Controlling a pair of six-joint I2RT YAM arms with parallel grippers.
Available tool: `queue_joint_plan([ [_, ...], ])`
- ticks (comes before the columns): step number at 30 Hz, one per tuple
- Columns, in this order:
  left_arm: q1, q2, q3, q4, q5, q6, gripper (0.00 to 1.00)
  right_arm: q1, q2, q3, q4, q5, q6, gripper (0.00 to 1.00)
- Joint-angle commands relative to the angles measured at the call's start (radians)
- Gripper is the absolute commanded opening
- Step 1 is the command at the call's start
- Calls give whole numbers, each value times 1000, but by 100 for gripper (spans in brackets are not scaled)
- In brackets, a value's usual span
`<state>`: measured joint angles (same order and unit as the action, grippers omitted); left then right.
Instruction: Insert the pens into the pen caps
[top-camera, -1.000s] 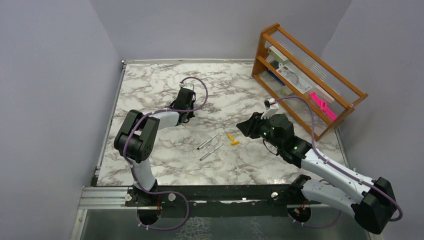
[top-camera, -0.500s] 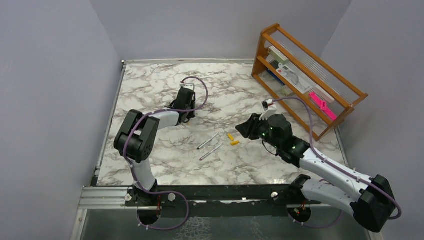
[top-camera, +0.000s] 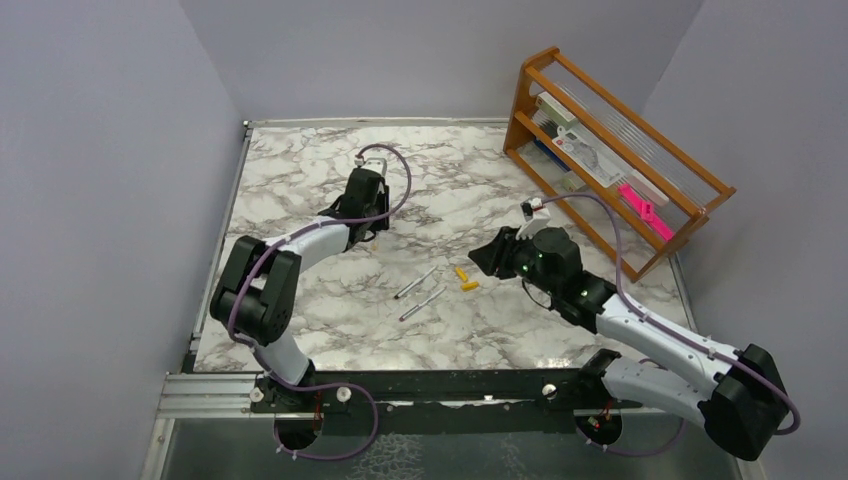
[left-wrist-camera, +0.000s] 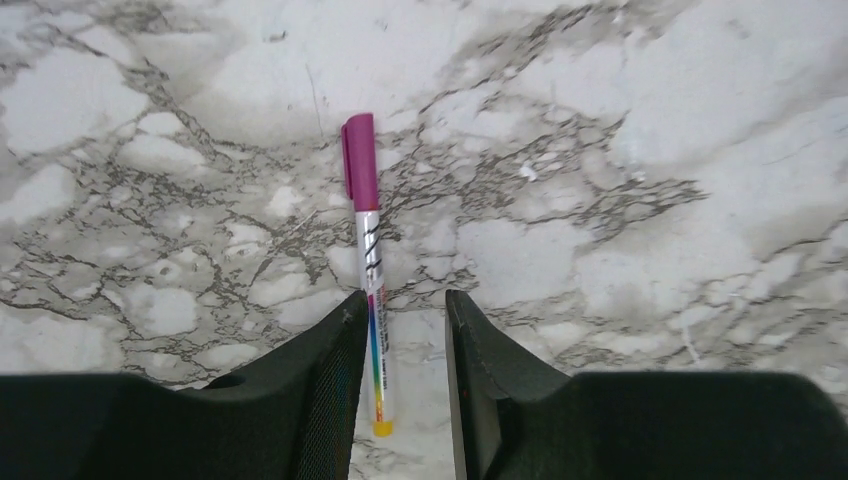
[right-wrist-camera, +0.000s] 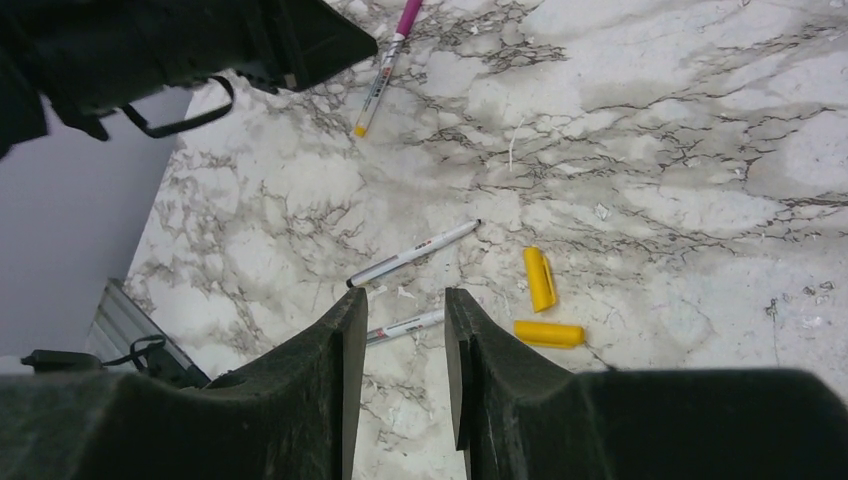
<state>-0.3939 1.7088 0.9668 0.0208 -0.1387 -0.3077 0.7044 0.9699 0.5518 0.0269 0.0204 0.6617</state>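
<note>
In the left wrist view a silver pen (left-wrist-camera: 369, 270) with a magenta cap (left-wrist-camera: 358, 160) pushed onto it lies on the marble. Its yellow end sits between the fingers of my open left gripper (left-wrist-camera: 405, 300), close to the left finger; in the top view (top-camera: 368, 215) that gripper hides the pen. Two uncapped silver pens (right-wrist-camera: 413, 253) (right-wrist-camera: 405, 326) lie side by side mid-table, also in the top view (top-camera: 415, 282) (top-camera: 422, 303). Two yellow caps (right-wrist-camera: 540, 278) (right-wrist-camera: 549, 333) lie just right of them. My right gripper (right-wrist-camera: 405, 298) is open and empty above the table by the yellow caps.
A wooden rack (top-camera: 600, 140) stands at the back right and holds boxes and a flat bright-pink object (top-camera: 640, 210). The capped pen (right-wrist-camera: 385, 70) and the left gripper (right-wrist-camera: 200, 50) show at the top left of the right wrist view.
The left arm's elbow has swung left and its gripper has shifted slightly toward the back. The right gripper has edged a little left. The pens and yellow caps have not moved.
</note>
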Motion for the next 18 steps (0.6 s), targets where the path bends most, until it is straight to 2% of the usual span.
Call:
queue_joint_plan([
  [1, 4, -134, 1, 16, 118, -25, 36, -5, 89, -4, 60, -68, -44, 38],
  [6, 0, -254, -8, 8, 201, -10, 36, -3, 247, 66, 33, -139, -97, 45],
  [9, -14, -319, -20, -17, 319, 57, 33, -2, 293, 86, 23, -132, -83, 46],
  [12, -90, -348, -20, -89, 465, 157, 39, -2, 294, 87, 12, -73, -32, 46],
  [15, -195, -368, -38, -175, 491, 198, 45, -9, 267, 100, -11, -10, -11, 45],
  [18, -260, -395, -97, -214, 481, 214, 46, -42, 236, 187, -128, 30, -58, 47],
])
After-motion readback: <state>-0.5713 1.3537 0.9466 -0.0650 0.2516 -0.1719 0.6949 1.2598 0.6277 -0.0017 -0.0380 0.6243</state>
